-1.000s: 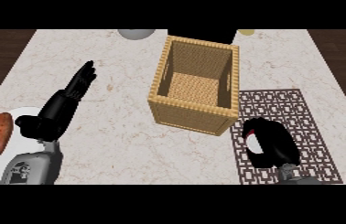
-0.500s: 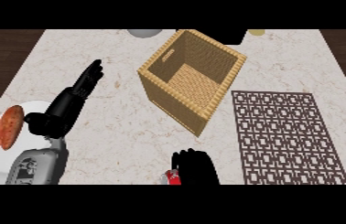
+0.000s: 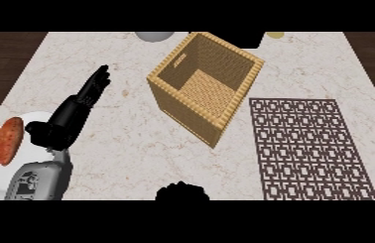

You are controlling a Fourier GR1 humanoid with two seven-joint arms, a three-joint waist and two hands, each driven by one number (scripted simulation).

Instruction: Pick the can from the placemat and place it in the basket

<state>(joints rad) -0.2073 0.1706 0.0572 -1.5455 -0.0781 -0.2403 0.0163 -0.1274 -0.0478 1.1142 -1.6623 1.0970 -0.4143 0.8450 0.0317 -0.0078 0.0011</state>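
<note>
Square tan woven basket (image 3: 187, 113), open-topped

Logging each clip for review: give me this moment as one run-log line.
left hand open, resting at left | right hand at lower edge | can not visible | placemat without can | basket without can

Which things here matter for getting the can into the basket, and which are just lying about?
For the job: basket, placemat, right hand at the lower edge; the can itself is not visible.
Lying about: plate with reddish-brown food, pale round thing and yellowish thing at the far edge; left hand rests open.
</note>
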